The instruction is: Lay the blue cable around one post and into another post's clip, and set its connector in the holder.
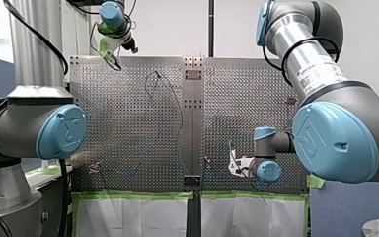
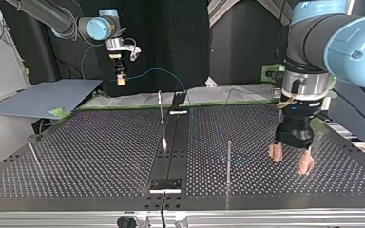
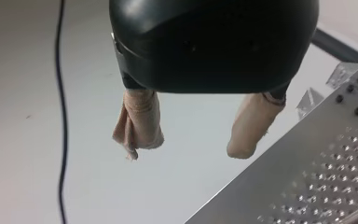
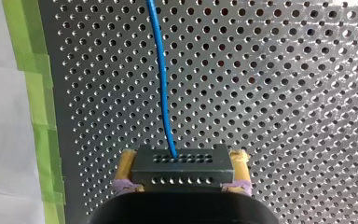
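**Holding connector aloft, cable around one post**

Top view, near to far: black bracket (image 2: 166, 185) sits at the near edge of the table (image 2: 85, 156) on the centre strip. Maybe the holder, can't confirm. Just beyond it stands an upright post (image 2: 228, 159). Beside that, twd the view's right, my left gripper (image 2: 291, 160) is held high by the table's near edge, beige pads (image 3: 140, 123) spread wide, nothing btwn them. Further back is the mid post (image 2: 162, 118) by the strip. At the far end my right gripper (image 2: 120, 80) is up off the table, w/ the blue cable (image 2: 161, 71) arcing from it down twd the strip's far end. Its yellowish pads pinch the connector (image 4: 182, 163) from both sides. The cable exits the connector's front face and runs ahead over the holes.

Step in hand, my read: carry the connector end twd another post's clip. The cable is already around one post, so the task is partly done. To do it well:
- Hold the connector square, no wrist roll; a twist would likely kink the cable at its exit.
- Swing wide of the post so the slack lands on its outer side.
- Drop low before pulling taut.
- L gripper is empty & near a post, so it's handy for pinning the cable there.

Views:
- R wrist alone shows the pinch and the green tape (image 4: 32, 93) along the table edge; no post in it.
- Top view alone gives R gripper height and post layout.
- L wrist shows only its own pads & a table corner, plus a cable.
- Front view places both arms. The cable is a faint dark line at best, and the clip is too small to tell.
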